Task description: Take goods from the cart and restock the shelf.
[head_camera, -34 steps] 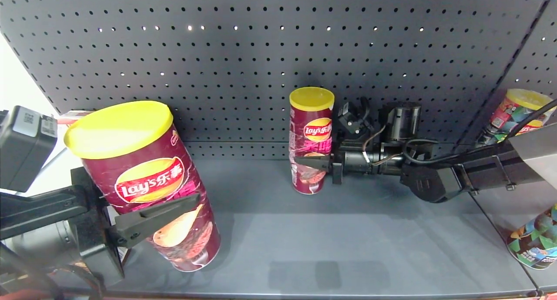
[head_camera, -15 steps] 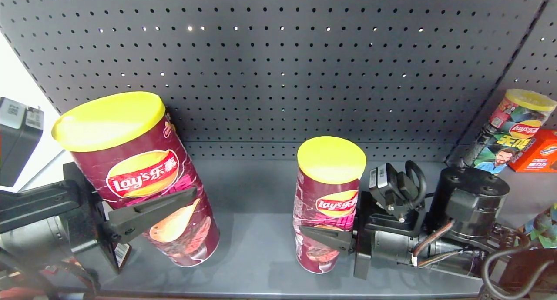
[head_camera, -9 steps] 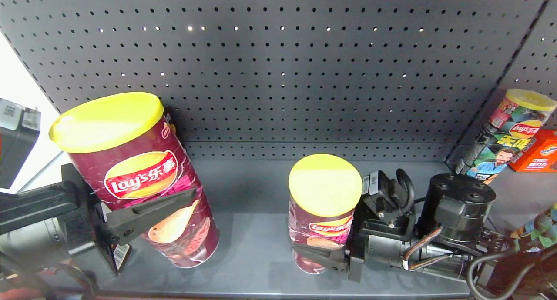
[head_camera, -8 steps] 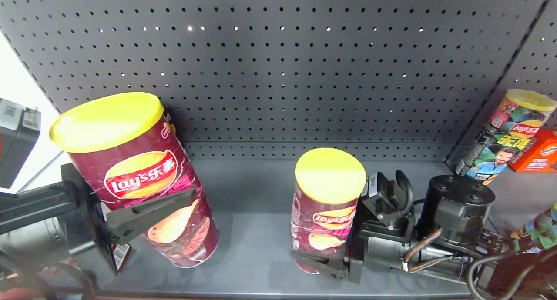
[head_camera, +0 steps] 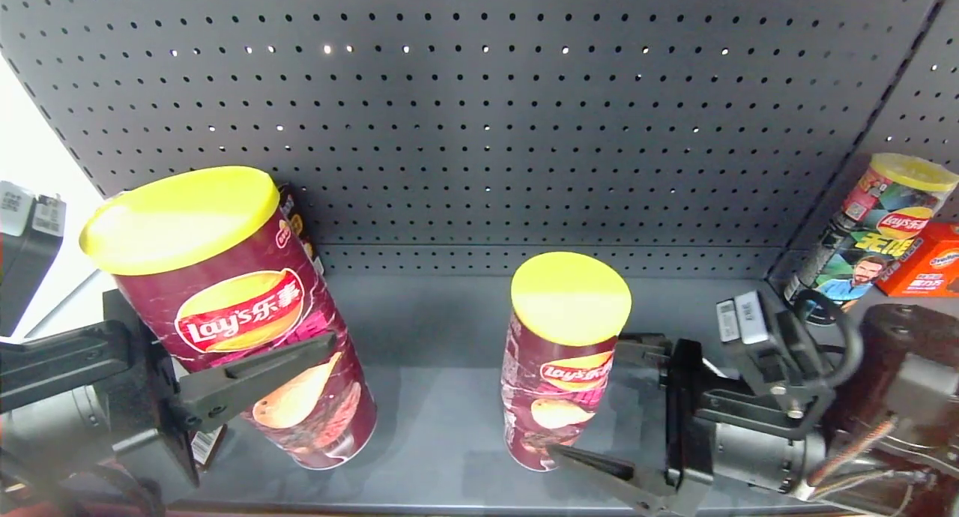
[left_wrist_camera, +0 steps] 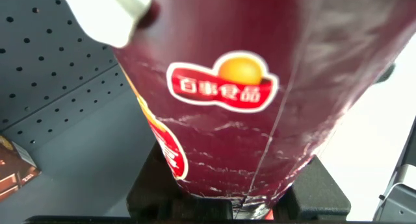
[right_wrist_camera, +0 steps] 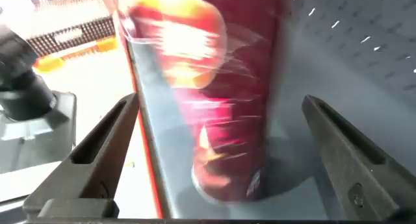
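1. on the grey metal shelf, a dark red chip can with a yellow lid stands straight in the middle.
2. the right gripper has its fingers wide apart, one each side of it.
3. the left gripper squeezes a second red can, tilted, far left.
4. a colourful can and an orange box stand far right.

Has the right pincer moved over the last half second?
Yes. The right pincer opened and drew back rightward along the shelf, leaving the middle can standing.
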Tool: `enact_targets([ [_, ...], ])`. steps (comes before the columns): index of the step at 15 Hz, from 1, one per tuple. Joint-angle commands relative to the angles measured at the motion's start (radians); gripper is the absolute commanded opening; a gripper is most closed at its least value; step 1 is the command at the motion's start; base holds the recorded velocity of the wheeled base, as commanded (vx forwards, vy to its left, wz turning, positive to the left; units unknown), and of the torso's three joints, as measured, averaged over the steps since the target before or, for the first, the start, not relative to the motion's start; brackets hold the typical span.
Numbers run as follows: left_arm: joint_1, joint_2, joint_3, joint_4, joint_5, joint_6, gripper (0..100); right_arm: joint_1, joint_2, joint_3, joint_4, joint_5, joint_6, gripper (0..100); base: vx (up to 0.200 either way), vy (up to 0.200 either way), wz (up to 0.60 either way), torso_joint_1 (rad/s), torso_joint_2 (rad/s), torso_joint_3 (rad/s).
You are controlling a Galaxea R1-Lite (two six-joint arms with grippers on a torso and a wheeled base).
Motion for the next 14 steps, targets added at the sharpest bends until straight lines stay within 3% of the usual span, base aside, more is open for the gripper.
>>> enact_targets([
  [1,-0.002,0.000,0.000,0.000,0.000,0.000,0,-0.003,-0.245,0.075,0.094,-0.044,0.001,100,0.000,0.000,0.00,0.000,0.00,0.000],
  [9,-0.002,-0.014,0.010,-0.002,-0.003,0.000,0,0.001,-0.860,0.212,0.654,-0.320,-0.005,100,0.000,0.000,0.00,0.000,0.00,0.000],
  [10,-0.002,-0.014,0.003,-0.003,-0.002,0.002,0,-0.003,-0.966,0.241,0.771,-0.360,-0.005,100,0.000,0.000,0.00,0.000,0.00,0.000],
  [14,-0.005,-0.006,0.002,-0.003,-0.003,0.002,0,-0.046,-1.188,0.367,0.861,-0.458,0.027,100,0.000,0.000,0.00,0.000,0.00,0.000],
])
